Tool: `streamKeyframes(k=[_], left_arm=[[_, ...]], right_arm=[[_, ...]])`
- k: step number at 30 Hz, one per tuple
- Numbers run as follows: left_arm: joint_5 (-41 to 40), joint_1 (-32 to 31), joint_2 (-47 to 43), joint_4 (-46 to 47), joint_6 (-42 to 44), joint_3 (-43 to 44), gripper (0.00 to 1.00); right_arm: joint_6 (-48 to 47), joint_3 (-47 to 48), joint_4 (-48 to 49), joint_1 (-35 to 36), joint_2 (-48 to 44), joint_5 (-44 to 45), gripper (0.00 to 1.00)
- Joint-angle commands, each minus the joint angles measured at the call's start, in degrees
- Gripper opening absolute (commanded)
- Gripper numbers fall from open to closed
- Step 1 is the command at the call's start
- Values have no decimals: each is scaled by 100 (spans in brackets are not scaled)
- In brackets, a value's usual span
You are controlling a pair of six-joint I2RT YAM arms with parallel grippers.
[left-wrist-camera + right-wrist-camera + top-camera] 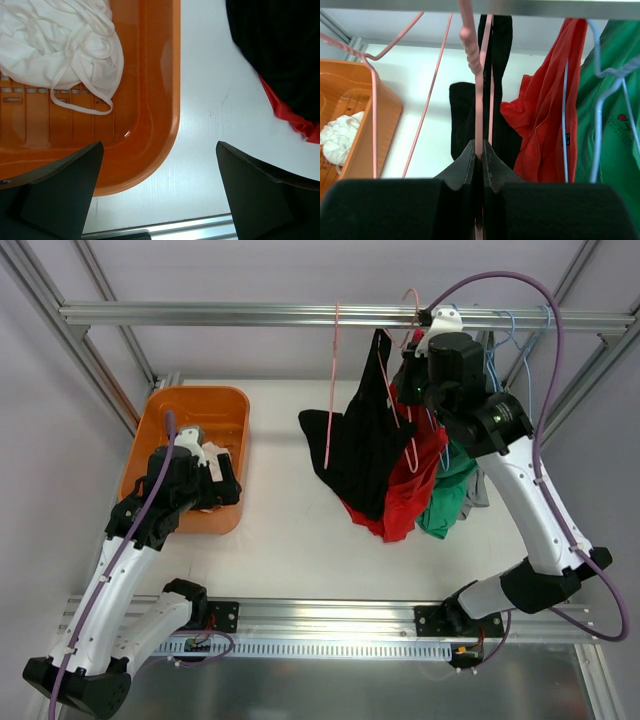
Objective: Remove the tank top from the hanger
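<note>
The black tank top (362, 440) hangs from a pink hanger (412, 453) on the top rail (250, 312). It is bunched, with its lower part spread to the left. My right gripper (412, 375) is up at the hanger and shut on its pink wire (479, 90). In the right wrist view the fingertips (470, 155) pinch the wire, with the black top (462, 115) right behind. My left gripper (222, 485) is open and empty over the near right corner of the orange basket (170, 415). In the left wrist view (160, 147) it holds nothing.
A white garment (55, 45) lies in the basket (165, 100). A red garment (405, 495) and a green one (445, 505) hang on blue wire hangers (565, 100), right of the black top. An empty pink hanger (331, 390) hangs to the left.
</note>
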Motion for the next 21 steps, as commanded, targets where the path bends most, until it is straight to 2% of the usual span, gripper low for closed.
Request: streamKeyframes(k=[1,9,12,19,21], left_arm=[[606,-14,-102,231,66,144,99],[2546,-49,-260,1108,-83,680,99],[2979,-391,-147,1557,-136,1093,99],[2849,-1515,907,2024,-14,2393,99],[2533,-2121,1371,2112,231,2798,97]], right_arm=[[-63,47,434,-88,-387,-234,0],[-142,-409,469,-115,-869,-542,0],[-63,-910,469,-114,-1388,-840,0],[-2,-1833,-4,-106,-2679,-1526,0],[-45,-1939,-364,-106,-3039,-1676,0]])
